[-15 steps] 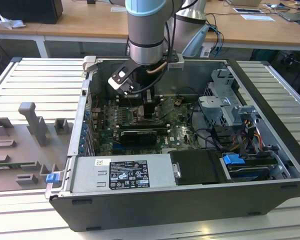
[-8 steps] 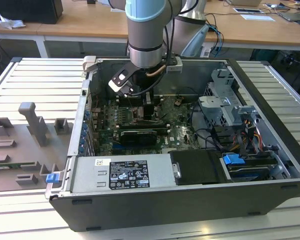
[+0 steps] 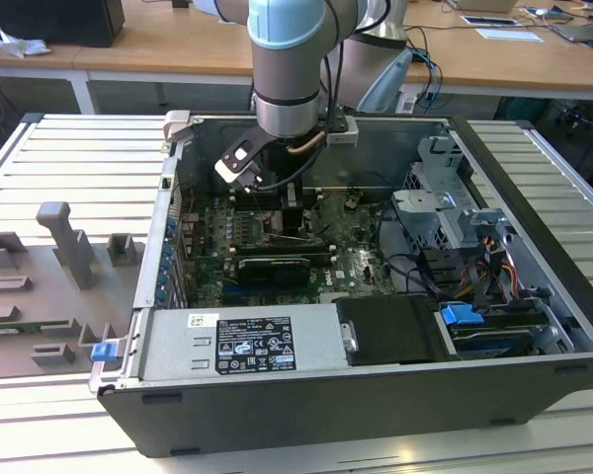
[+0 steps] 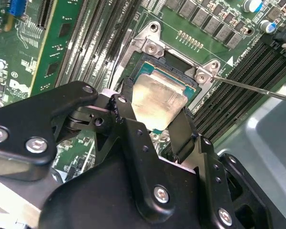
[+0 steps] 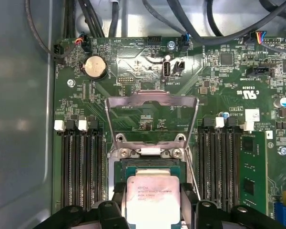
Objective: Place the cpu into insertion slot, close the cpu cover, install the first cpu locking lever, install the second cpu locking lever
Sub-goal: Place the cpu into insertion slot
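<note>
My gripper point(image 4: 155, 121) is shut on the cpu point(image 4: 157, 98), a pale silvery square chip pinched by two opposite edges between the black fingers point(image 4: 183, 131). It hangs just over the insertion slot point(image 4: 178, 59), its far edge above the dark recess; whether it touches the slot I cannot tell. In the first wrist view the cpu point(image 5: 151, 200) sits at the slot point(image 5: 152, 164), and the cpu cover point(image 5: 152, 102) stands swung up and open behind it. A thin wire locking lever point(image 4: 257, 89) juts free beside the slot. In the exterior view the gripper point(image 3: 287, 225) reaches down into the open computer case.
Long black memory slots point(image 5: 83, 167) flank the slot on both sides. A black graphics card point(image 3: 272, 269), a power supply point(image 3: 247, 341) and a drive cage with cables point(image 3: 455, 232) fill the case. A grey fixture tray point(image 3: 59, 267) lies at the exterior view's left.
</note>
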Available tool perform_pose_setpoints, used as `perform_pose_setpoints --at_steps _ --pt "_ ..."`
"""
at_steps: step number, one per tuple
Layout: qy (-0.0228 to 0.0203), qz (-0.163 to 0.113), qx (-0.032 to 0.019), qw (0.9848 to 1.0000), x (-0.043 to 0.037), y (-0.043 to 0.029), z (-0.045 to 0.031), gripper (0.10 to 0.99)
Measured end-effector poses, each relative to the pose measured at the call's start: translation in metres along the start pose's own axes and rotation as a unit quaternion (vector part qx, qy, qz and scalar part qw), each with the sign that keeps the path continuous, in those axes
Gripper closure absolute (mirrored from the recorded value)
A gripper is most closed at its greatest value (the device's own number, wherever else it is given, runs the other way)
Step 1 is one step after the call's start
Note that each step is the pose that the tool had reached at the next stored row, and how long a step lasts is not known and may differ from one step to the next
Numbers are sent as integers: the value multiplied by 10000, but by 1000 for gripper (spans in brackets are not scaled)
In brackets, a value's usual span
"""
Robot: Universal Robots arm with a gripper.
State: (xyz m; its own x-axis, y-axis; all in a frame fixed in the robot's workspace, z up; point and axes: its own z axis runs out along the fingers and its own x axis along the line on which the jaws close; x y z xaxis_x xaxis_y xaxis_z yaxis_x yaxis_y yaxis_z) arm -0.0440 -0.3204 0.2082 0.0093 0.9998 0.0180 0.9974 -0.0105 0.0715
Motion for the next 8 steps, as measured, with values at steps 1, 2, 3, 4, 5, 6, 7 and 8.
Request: perform_pose_setpoints --at_steps 1,2,3,4,5,6,7,8 --pt "0 -8 0 10000 2 0 12 545" --pt "2 -21 0 10000 3 -1 23 545" --pt "2 -34 1 10000 5 -2 29 545" --pt "5 -67 1 10000 9 -3 42 545" --pt "6 -80 2 10000 13 -4 58 545" --pt "5 -80 2 10000 13 -4 63 545" --pt "5 -77 2 10000 13 -5 67 545" --pt "5 -70 2 10000 14 -5 70 545"
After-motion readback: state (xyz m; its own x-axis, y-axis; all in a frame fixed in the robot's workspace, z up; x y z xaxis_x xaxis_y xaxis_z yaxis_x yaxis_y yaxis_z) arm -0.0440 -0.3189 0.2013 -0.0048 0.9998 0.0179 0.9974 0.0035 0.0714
